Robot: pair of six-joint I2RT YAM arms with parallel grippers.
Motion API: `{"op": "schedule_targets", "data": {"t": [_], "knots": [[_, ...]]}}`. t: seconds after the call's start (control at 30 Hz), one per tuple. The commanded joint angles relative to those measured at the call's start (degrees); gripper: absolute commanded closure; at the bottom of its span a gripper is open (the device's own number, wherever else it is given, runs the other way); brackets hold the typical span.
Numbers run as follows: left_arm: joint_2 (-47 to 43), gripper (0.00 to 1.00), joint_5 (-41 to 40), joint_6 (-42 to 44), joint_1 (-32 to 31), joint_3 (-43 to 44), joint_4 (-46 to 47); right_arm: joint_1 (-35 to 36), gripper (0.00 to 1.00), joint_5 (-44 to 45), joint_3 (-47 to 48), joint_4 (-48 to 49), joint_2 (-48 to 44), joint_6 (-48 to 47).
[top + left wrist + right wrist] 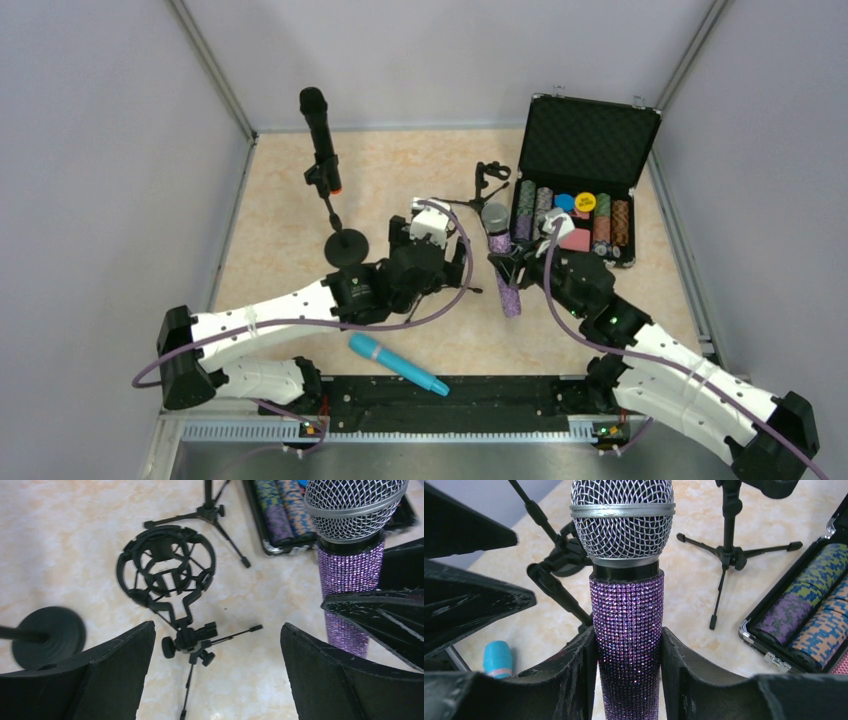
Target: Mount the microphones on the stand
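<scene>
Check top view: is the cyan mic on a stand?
No, the cyan mic lies flat on the table near its front edge, touching no stand.

Purple glitter microphone (626, 625): sparkly body, silver wire-mesh grille.

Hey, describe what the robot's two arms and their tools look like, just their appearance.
The left arm and right arm are white shells with black joints, each carrying a purple cable. The left tool and right tool have broad, matte black, wedge-shaped fingers, some scuffed.
</scene>
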Motion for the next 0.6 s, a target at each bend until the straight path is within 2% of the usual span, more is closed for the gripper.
{"op": "schedule_targets", "data": {"t": [0.0,0.2,0.27,0.57], "knots": [[0.1,0.01,19.7,0.84,6.19,4.57,3.06,0.23,1.0,-2.2,-0.7,9.16,-3.02,-0.24],[-0.46,0.01,41.04,-0.12,18.49,8.65,6.75,0.23,1.0,-3.15,-0.84,9.61,-4.2,-1.23],[-0.32,0.01,45.59,-0.72,22.38,10.92,6.68,0.23,1.0,-3.33,-0.79,9.99,-4.23,-1.72],[2.81,0.01,48.54,0.48,32.07,18.76,9.06,0.24,1.0,-7.81,-0.55,14.15,-1.38,-1.96]]}}
